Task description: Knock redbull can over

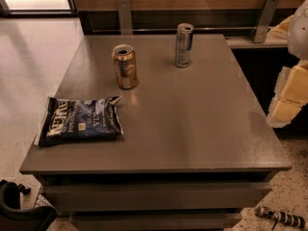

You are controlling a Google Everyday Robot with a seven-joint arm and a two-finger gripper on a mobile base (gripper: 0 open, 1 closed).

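The redbull can is slim, silver and blue, and stands upright at the far middle of the grey table. My arm's white and cream links come in at the right edge of the view. My gripper hangs there, off the table's right side, well right of the can and nearer to me, touching nothing.
A shorter gold can stands upright to the left of the redbull can and nearer to me. A dark blue chip bag lies flat at the table's front left. A wooden wall with metal brackets runs behind the table. A black object sits at the bottom left.
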